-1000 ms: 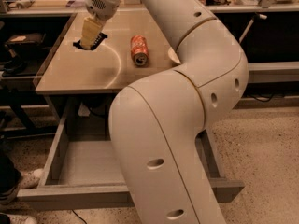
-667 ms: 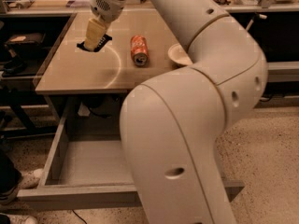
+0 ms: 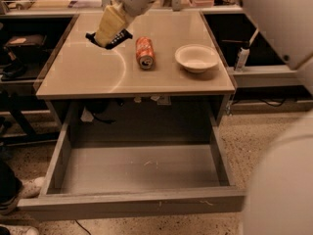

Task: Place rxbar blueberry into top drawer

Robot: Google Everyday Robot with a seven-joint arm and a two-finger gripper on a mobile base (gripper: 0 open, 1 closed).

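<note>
The rxbar blueberry (image 3: 119, 37), a flat dark bar, is above the left of the tan tabletop (image 3: 88, 75). My gripper (image 3: 106, 40) comes down from the top of the view, and its cream fingers (image 3: 108, 26) are shut on the bar, which is well above the tabletop. The top drawer (image 3: 142, 168) is pulled wide open under the table's front edge. Its grey bottom is bare and its front panel (image 3: 132, 204) is nearest the camera.
An orange soda can (image 3: 144, 53) lies on its side at the table's middle. A white bowl (image 3: 196, 58) stands to its right. My white arm (image 3: 279, 180) fills the right edge. A shoe (image 3: 19, 192) shows at the lower left, and shelves stand on both sides.
My arm has swung out of the middle of the view to the right, uncovering the bowl and the open drawer. The gripper has carried the bar up and to the right.
</note>
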